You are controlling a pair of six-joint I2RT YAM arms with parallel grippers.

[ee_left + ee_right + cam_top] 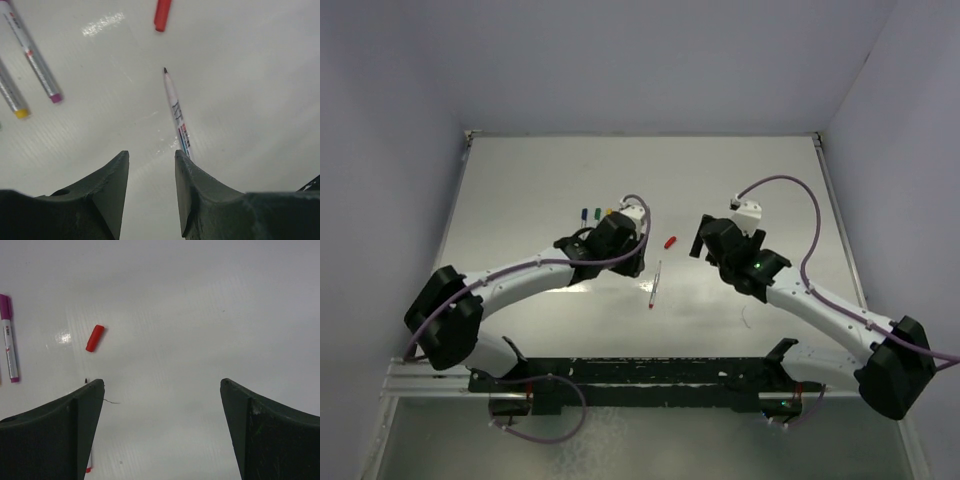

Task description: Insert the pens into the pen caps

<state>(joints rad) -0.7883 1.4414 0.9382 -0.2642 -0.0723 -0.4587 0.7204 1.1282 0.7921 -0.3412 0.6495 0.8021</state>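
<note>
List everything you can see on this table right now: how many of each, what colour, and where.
uncapped pen: one, grey-white with a red rear end, lying mid-table between the two arms.
red cap: one, red, loose just beyond that pen's tip, not touching it.
other pens: four, grey-white, in a row left of the middle: purple pen, yellow pen, green pen, blue pen; the last two show only in the top view.
table: one, glossy grey-white.
left arm: one, white and black, purple cable; jaws open, empty, by the uncapped pen.
right arm: one, white and black, purple cable; jaws wide open, empty, right of the red cap.
</note>
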